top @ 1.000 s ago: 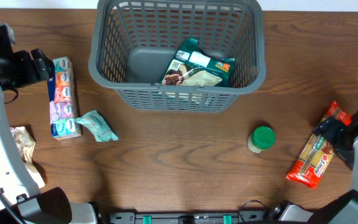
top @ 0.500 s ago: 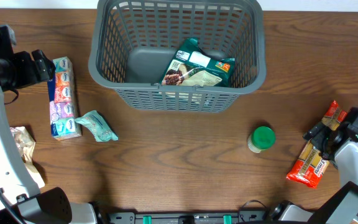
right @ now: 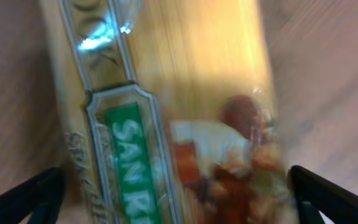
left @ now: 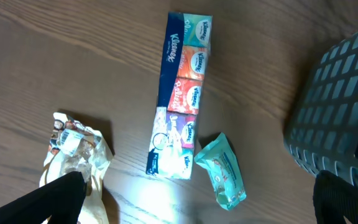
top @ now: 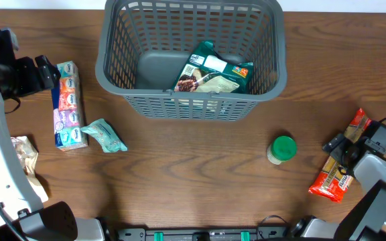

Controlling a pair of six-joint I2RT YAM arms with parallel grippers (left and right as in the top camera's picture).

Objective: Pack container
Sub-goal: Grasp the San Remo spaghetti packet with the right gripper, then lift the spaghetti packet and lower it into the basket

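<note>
The container point(top: 106, 67), a dark grey slotted basket, stands at the back centre with a green food pouch point(top: 213, 70) inside; its corner point(left: 347, 106) shows in the left wrist view. My right gripper point(top: 355, 142) is open, low over a long orange spaghetti packet point(top: 337, 175) at the right, one finger on each side. In the right wrist view the blurred packet point(right: 166, 112) fills the space between the fingers of that gripper point(right: 185, 199). My left gripper point(top: 45, 72) is open and holds nothing, beside the far end of a tissue multipack point(top: 69, 104).
A teal packet point(top: 104, 135) lies right of the tissue multipack point(left: 182, 93). A crumpled pale bag point(top: 24, 154) sits near the left edge. A small jar with a green lid point(top: 282, 149) stands between the basket and the spaghetti packet.
My right gripper has moved left and down until its fingers straddle the spaghetti packet. The left arm and the other objects have not moved.
</note>
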